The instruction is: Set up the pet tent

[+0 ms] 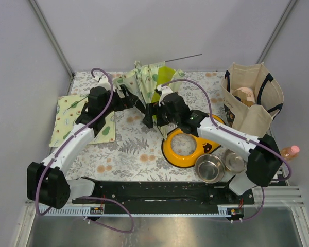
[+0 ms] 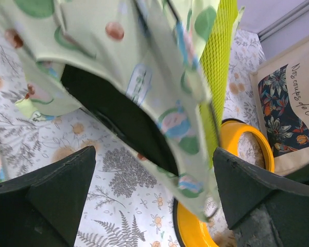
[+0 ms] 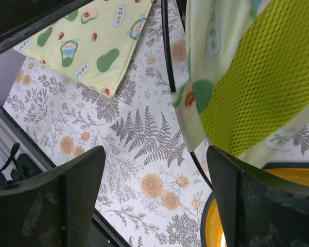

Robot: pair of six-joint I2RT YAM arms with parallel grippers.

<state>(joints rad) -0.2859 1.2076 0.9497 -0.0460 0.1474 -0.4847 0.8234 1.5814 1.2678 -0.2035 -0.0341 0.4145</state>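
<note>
- Far left, the mat (image 1: pixel 67 117) lies flat on the surface (image 1: pixel 129 149), well apart from the action.
- Left fingers (image 2: pixel 56 195) are spread wide and hold nothing. The tent's printed flap hangs straight ahead of them, dipping toward the gap.
- The tent (image 1: pixel 147 77) sits half-collapsed at the back middle, between the two arms. Its bundle seems to run roughly back to front, and a pole (image 1: pixel 188 55) pokes out to the right.
- Right fingers (image 3: pixel 247 206) are wide apart too, and empty. The lime mesh panel (image 3: pixel 252 87) hangs just ahead, nearer one finger than the other.
- The feeder (image 1: pixel 181 149) crowds in just under the right arm.
- My call: both arms are near, but the left sits squarer on the fabric, so its reach looks to be straight forward.
</note>
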